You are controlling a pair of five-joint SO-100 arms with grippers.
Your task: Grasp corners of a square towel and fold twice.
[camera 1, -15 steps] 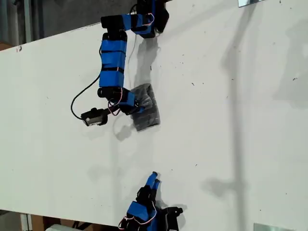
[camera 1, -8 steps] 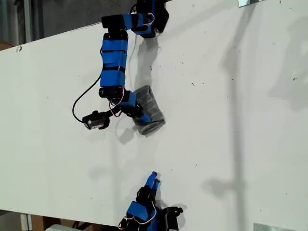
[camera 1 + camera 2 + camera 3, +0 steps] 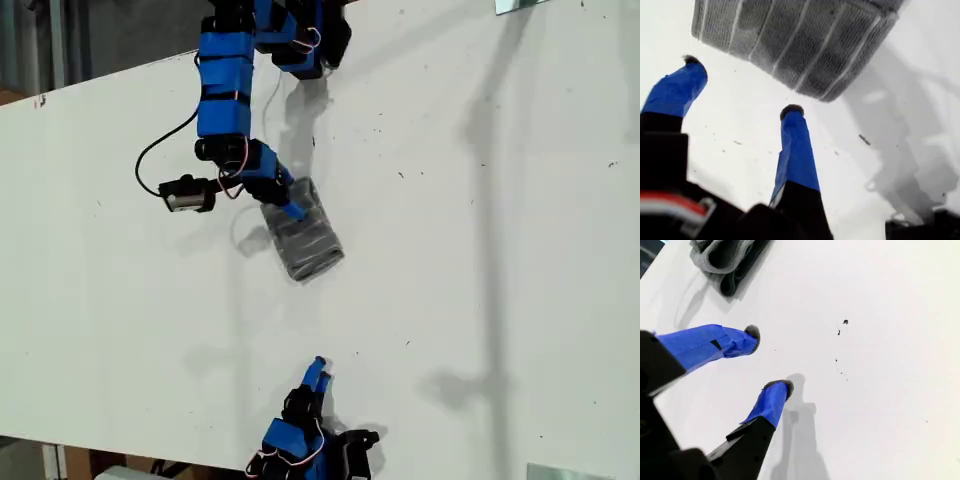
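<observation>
Grey striped towel [image 3: 303, 240] lies folded on the white desk [image 3: 480, 250]; since a second ago our first gripper [image 3: 742, 85] lifted off it, jaws apart. Our second gripper [image 3: 770, 359] waits near, jaws apart too.

bare table [image 3: 480, 250], folded towel [image 3: 305, 242] only obstacle

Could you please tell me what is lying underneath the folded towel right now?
The towel lies folded on the bare white table. Nothing shows beneath it; its own lower layers cover whatever might be there.
</observation>
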